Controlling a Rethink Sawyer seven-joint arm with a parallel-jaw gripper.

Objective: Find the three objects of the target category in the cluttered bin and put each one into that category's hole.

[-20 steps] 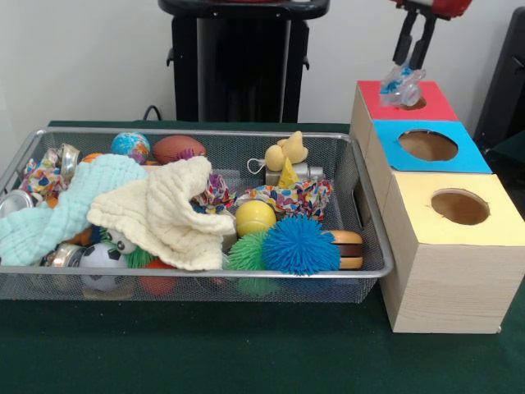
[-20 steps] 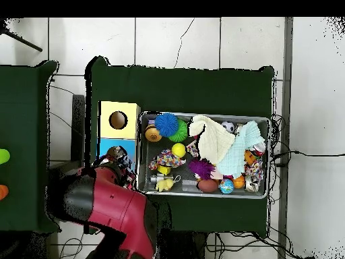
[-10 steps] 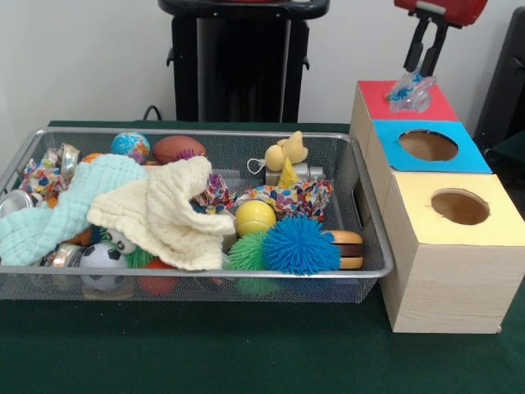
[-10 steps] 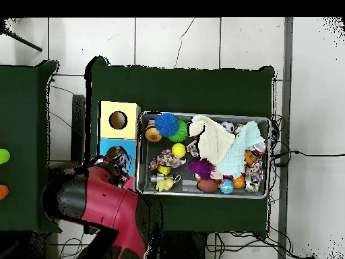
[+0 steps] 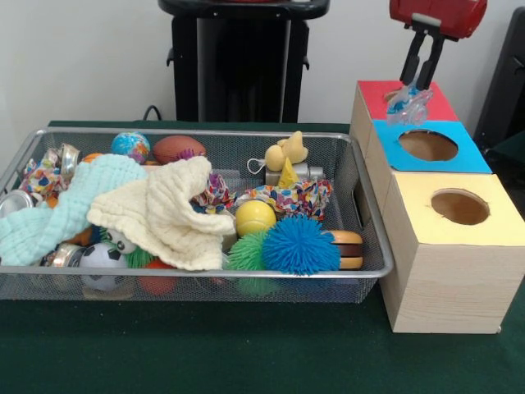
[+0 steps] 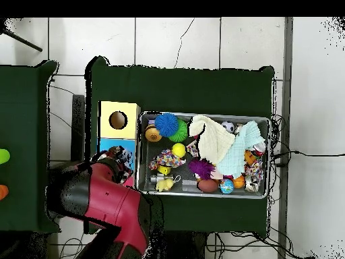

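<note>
**Crinkled wrapper hangs over the blue top**

At the left of the front view, the wire bin [image 5: 373, 246] on the green table [image 5: 246, 353] holds the clutter: a pale blue cloth [image 5: 66, 205], a cream cloth [image 5: 168, 209], a yellow ball [image 5: 255, 217], a spiky blue ball [image 5: 300, 245] and a patterned rag [image 5: 291, 197]. No brand, label or readable writing shows on any of it.

To the right stands the row of wooden boxes, topped yellow [image 5: 492, 215], blue [image 5: 463, 160] and red [image 5: 439, 105], each with a round hole.

At the far right, the hand [image 5: 418, 80] comes down from above, its two dark fingers [image 5: 408, 59] close together and pinching a clear, blue-tinted crinkled wrapper [image 5: 408, 100]. The wrapper hangs directly beneath the hand, in front of the red box's hole, so the drop appears to need more than a release. Its lower edge reaches toward the blue top, so the bundle could snag on the rim. The wrapper is bunched, with no clear long axis.
</note>
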